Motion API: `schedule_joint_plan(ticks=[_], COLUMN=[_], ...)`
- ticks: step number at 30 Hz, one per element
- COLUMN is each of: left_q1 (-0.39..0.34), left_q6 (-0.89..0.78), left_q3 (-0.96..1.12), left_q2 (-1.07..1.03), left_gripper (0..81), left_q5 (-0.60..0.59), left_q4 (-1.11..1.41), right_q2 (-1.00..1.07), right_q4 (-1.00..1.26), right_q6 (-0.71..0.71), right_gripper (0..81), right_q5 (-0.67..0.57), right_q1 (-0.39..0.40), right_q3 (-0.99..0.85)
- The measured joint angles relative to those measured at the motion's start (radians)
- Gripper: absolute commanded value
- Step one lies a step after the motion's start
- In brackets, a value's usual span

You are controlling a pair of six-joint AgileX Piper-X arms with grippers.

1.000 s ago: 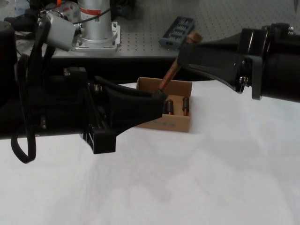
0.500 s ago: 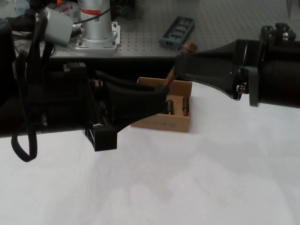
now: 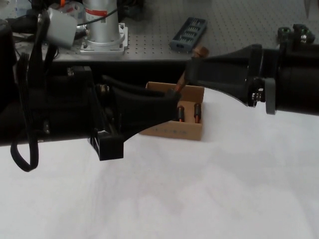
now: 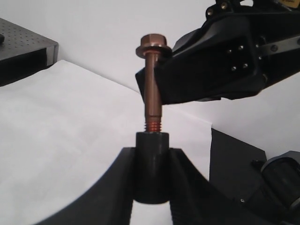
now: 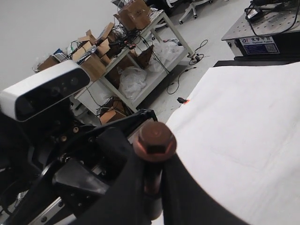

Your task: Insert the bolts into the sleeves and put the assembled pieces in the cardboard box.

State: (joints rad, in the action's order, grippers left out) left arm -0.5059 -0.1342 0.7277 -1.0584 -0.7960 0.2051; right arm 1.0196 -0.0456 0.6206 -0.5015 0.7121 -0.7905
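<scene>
A copper bolt (image 4: 152, 84) with a flanged hex head stands over a black sleeve (image 4: 152, 166), its threaded tip at the sleeve's mouth. My left gripper (image 4: 152, 161) is shut on the sleeve. My right gripper (image 5: 153, 173) is shut on the bolt (image 5: 154, 140) just below its head. In the high view the two grippers meet above the back of the cardboard box (image 3: 174, 131): the left gripper (image 3: 174, 102) comes from the left, the right gripper (image 3: 189, 74) from the right with the bolt (image 3: 182, 81). Two assembled pieces (image 3: 189, 113) lie inside the box.
A white cloth (image 3: 209, 189) covers the bench around the box. Behind it lies a perforated metal table (image 3: 234, 25) with a blue-grey ridged block (image 3: 188, 32) and a metal column base (image 3: 102, 27). A white camera (image 5: 44, 91) sits on the left arm.
The right arm has come down and leftward, bringing the bolt from a raised slant down to the sleeve. The left arm has hardly moved.
</scene>
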Motion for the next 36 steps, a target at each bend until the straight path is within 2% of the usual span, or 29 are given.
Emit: schedule_joint_plan(ticks=[10,18,28,30,32,34,35,36], left_q1=[-0.002,0.001,0.000,0.002,0.002,0.002,0.002,0.002], left_q6=[0.000,-0.016,-0.055,-0.076,-0.099,-0.120,-0.129,-0.133], left_q3=[-0.002,-0.005,-0.009,-0.014,-0.015,-0.015,-0.015,-0.011], left_q2=[-0.002,-0.002,-0.002,-0.002,-0.002,-0.002,-0.002,-0.002], left_gripper=[0.6,0.6,0.6,0.6,0.6,0.6,0.6,0.6], left_q5=[-0.011,-0.024,-0.033,-0.033,-0.033,-0.033,-0.029,-0.027], left_q4=[-0.007,0.038,0.063,0.096,0.121,0.149,0.164,0.182], right_q2=[0.000,-0.002,-0.004,-0.004,-0.008,-0.009,-0.011,-0.010], right_q4=[-0.056,-0.064,-0.073,-0.073,-0.066,-0.059,-0.055,-0.060], right_q6=[-0.023,-0.037,-0.046,-0.051,-0.067,-0.088,-0.100,-0.102], right_gripper=[1.9,1.9,0.3,9.6,24.9,43.8,48.4,48.4], right_q5=[-0.025,0.066,0.115,0.121,0.124,0.126,0.131,0.134], right_q1=[0.015,0.094,0.111,0.112,0.112,0.112,0.114,0.116], right_q3=[0.000,-0.007,-0.012,-0.013,-0.014,-0.017,-0.018,-0.017])
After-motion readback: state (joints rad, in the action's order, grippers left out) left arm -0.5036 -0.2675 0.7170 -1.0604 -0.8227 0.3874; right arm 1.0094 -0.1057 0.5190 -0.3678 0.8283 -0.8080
